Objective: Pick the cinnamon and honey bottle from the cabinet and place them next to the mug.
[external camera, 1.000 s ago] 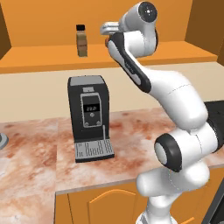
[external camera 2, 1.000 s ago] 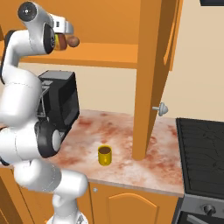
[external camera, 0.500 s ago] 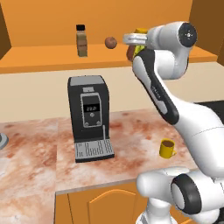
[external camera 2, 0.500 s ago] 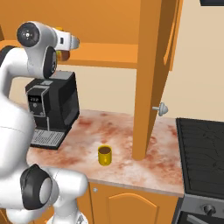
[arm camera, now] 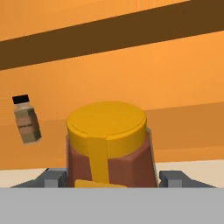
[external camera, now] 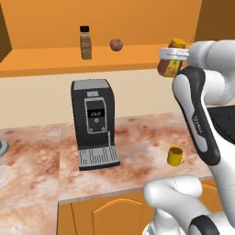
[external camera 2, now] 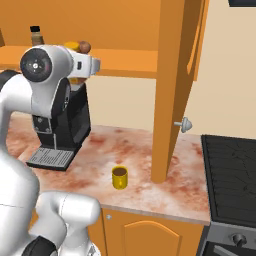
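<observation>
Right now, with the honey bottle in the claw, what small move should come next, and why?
Probably carry the honey bottle down toward the counter beside the mug. The claw grips the bottle on both sides, and in the left base view it hangs off the cabinet shelf, above the mug. The cinnamon waits on the shelf.

A kitchen; coffee machine [external camera: 94,124] on marbled counter [external camera: 137,137] (rendered), stove [external camera 2: 232,180] beside orange cabinet [external camera: 41,62].
</observation>
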Available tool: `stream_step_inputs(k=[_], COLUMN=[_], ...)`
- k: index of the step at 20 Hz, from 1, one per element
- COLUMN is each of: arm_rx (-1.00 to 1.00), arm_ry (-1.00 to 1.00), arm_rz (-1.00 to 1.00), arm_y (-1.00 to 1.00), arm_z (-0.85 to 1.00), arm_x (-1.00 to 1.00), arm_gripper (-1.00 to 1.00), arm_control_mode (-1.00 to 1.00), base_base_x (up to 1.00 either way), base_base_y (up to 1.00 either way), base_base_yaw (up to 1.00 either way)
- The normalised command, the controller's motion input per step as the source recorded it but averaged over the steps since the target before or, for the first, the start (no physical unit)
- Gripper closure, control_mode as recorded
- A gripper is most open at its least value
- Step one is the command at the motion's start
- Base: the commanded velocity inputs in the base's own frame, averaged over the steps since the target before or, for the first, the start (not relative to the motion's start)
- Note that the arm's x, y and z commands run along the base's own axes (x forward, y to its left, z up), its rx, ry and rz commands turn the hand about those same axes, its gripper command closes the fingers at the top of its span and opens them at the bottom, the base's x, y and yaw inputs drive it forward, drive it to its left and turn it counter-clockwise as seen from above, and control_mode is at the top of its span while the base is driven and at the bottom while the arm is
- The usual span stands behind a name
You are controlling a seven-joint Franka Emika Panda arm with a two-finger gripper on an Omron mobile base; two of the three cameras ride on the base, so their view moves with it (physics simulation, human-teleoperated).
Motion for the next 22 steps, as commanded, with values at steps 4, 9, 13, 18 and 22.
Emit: stream_step_inputs(k=[4, 9, 13, 18, 22], arm_rx=[0.0, 0.0, -0.01, -0.04, -0.04], arm_ry=[0.0, -0.04, 0.0, 0.0, 0.0], arm_rz=[0.06, 0.13, 0.1, 0.06, 0.03], arm_y=[-0.59, -0.54, -0.37, -0.16, 0.0], arm_z=[-0.09, -0.27, -0.44, -0.72, -0.71], arm_x=[-0.69, -0.49, -0.51, -0.48, -0.19], arm_gripper=[1.0, 1.0, 1.0, 1.0, 1.0], arm_control_mode=[-1.0, -1.0, -1.0, -1.0, -1.0], base_base_x=[0.0, 0.0, 0.0, 0.0, 0.0], base_base_y=[0.0, 0.0, 0.0, 0.0, 0.0], base_base_yaw=[0.0, 0.0, 0.0, 0.0, 0.0])
